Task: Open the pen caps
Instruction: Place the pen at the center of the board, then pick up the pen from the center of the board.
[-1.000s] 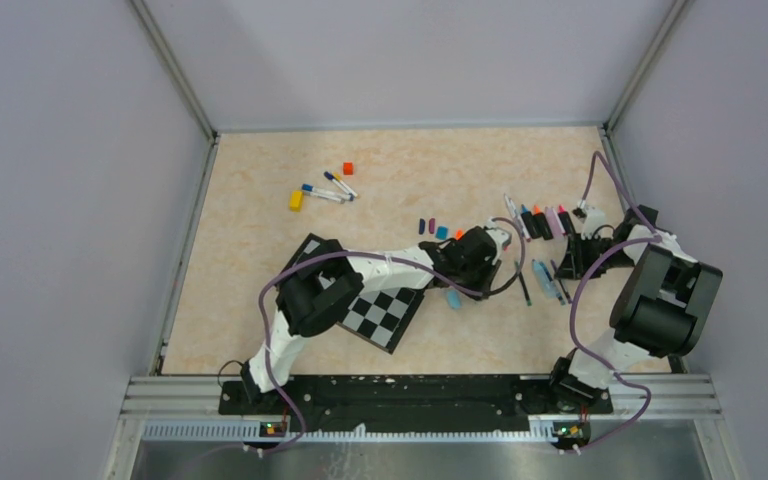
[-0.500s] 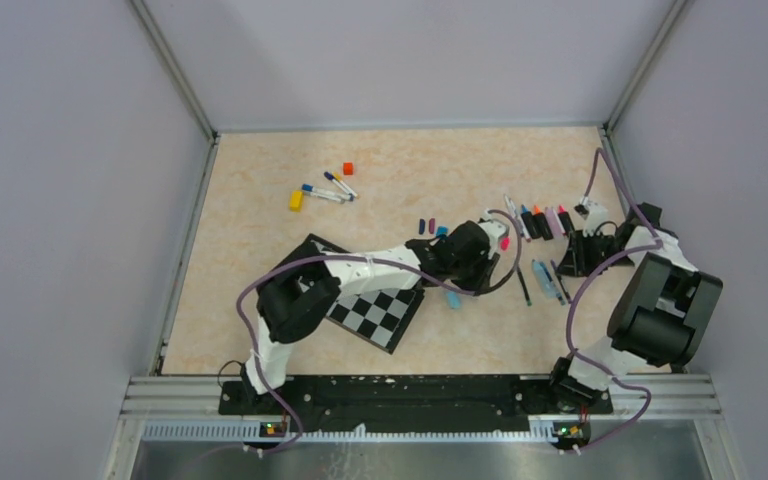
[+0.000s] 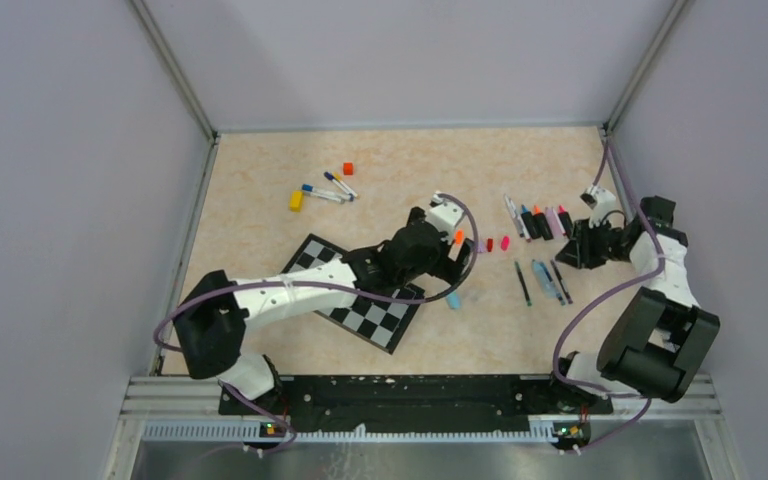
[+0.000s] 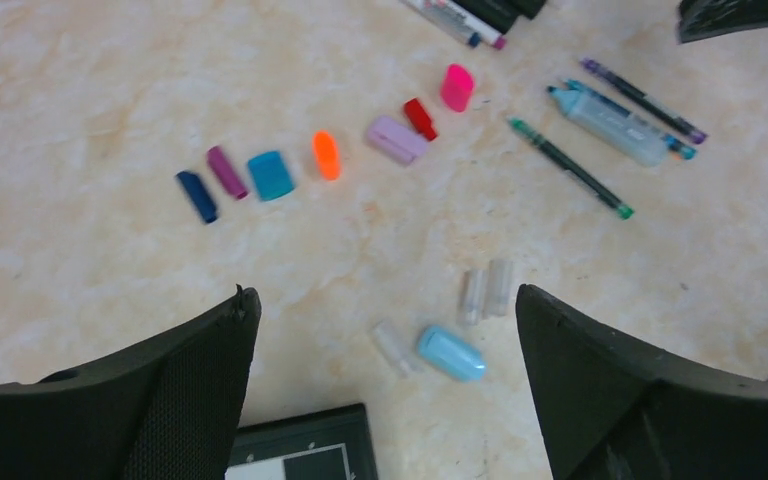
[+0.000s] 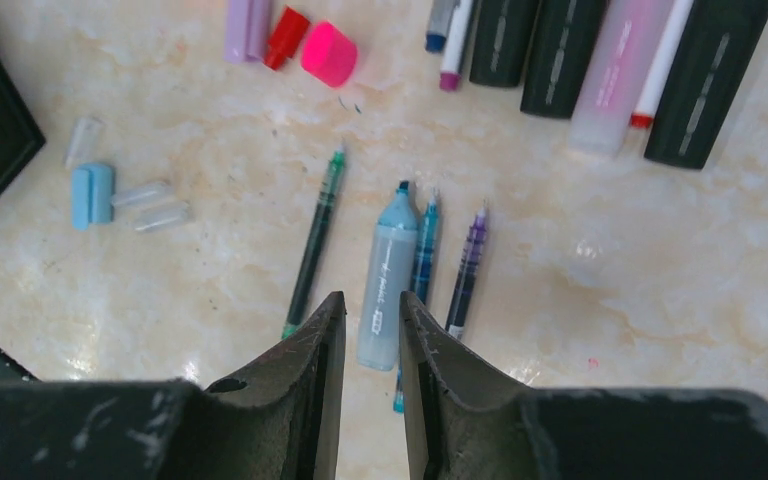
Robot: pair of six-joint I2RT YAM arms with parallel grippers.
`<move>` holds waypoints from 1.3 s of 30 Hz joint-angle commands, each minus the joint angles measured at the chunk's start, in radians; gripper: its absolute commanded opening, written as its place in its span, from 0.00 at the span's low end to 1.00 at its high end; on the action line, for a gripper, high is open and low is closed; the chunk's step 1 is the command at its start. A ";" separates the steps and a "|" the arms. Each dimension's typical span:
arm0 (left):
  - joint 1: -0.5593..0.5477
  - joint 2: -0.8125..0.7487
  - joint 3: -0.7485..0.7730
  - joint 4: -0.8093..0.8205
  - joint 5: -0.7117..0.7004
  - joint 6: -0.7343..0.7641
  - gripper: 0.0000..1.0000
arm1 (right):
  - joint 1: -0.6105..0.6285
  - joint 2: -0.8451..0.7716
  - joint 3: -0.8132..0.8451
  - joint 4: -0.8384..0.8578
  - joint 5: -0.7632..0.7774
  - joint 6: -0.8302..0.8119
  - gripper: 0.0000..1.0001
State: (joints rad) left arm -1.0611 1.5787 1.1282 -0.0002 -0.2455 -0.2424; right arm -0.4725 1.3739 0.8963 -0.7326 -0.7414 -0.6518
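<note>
Tabletop (image 4: 80, 90), pen caps (image 4: 325, 155) beyond left hand (image 4: 388, 330)

Bright, even overhead light; soft faint shadows; mild sheen on the tabletop (image 5: 660, 280); near jaws slightly blurred.

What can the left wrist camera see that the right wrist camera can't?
Only the left wrist view shows the orange cap, teal cap, purple cap and dark blue cap. Only the right wrist view shows the pale pink marker. Both show the pink cap, red cap, lilac cap, green pen and light blue marker.
</note>
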 commanded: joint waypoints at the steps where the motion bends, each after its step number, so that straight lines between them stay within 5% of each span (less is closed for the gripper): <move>1: 0.038 -0.118 -0.081 0.044 -0.186 0.058 0.99 | -0.005 -0.090 0.076 -0.025 -0.166 -0.008 0.25; 6: 0.206 -0.206 -0.144 0.007 -0.030 -0.016 0.99 | -0.005 -0.141 0.058 0.022 -0.331 0.021 0.25; 10: 0.356 -0.252 -0.206 0.010 0.065 -0.109 0.99 | -0.004 -0.150 -0.072 0.216 -0.511 0.161 0.28; 19: 0.641 -0.141 -0.131 -0.113 0.180 -0.318 0.99 | -0.005 -0.150 -0.140 0.272 -0.478 0.183 0.36; 31: 0.744 0.350 0.435 -0.693 -0.076 -0.605 0.99 | -0.002 -0.121 -0.111 0.249 -0.418 0.190 0.36; 39: 0.809 0.514 0.616 -0.711 0.016 -0.646 0.68 | 0.010 -0.103 -0.095 0.223 -0.398 0.174 0.36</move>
State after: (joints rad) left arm -0.2844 2.0651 1.6733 -0.6510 -0.2428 -0.8364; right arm -0.4706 1.2621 0.7536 -0.5140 -1.1381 -0.4599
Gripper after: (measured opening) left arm 0.733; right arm 0.357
